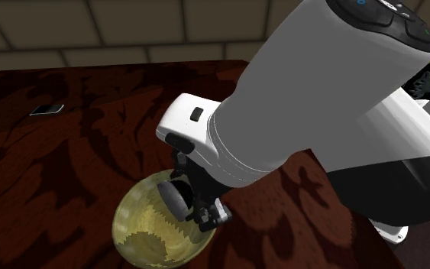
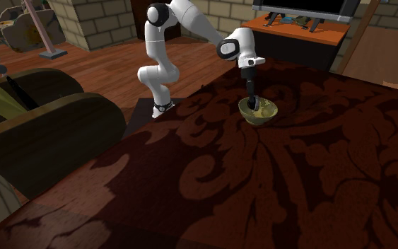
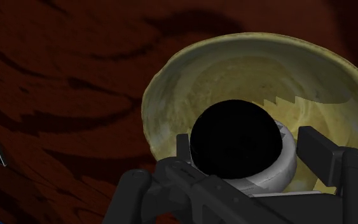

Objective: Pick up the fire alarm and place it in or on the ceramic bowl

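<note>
Fire alarm (image 3: pixel 234 143), pinched between the gripper's (image 3: pixel 247 151) fingers, hangs directly over the yellowish bowl (image 3: pixel 254 38), low in the shoulder view; release straight down looks sufficient.

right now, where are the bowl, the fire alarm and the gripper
bowl (image 3: pixel 228 73), wrist view, on its bare inner wall
fire alarm (image 3: pixel 234 143), wrist view, on its round black face
gripper (image 2: pixel 252 97), second exterior view, midway between its fingertips, just above the bowl
</note>
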Motion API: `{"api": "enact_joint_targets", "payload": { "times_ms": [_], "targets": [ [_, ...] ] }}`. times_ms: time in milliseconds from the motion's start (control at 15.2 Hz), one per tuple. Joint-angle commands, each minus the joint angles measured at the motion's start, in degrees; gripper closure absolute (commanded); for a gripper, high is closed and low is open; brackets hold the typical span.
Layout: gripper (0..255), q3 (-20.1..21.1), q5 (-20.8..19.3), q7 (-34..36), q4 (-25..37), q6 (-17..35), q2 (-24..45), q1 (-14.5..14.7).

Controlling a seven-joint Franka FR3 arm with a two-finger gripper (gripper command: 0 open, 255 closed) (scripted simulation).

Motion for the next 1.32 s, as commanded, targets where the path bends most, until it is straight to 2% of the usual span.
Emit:
{"api": "enact_joint_targets", "payload": {
  "times_ms": [0,66,132,462,594,726,1254],
  "targets": [
    [255,0.02,-0.02,0.02,0.0,0.02,0.01,-0.01],
    [255,0.02,-0.02,0.02,0.0,0.02,0.01,-0.01],
    [0,0.02,-0.02,0.02,0.0,0.03,0.01,-0.01],
    [0,0.01,-0.02,0.02,-0.01,0.02,0.0,-0.01],
    [0,-3.35,4.4,-3.04,0.48,-3.05,-3.72,3.54],
    [0,-5.87,7.2,-4.98,1.25,-6.05,-6.52,6.17],
    [0,-5.9,7.16,-4.95,1.25,-6.06,-6.5,6.22]
  ]
}}
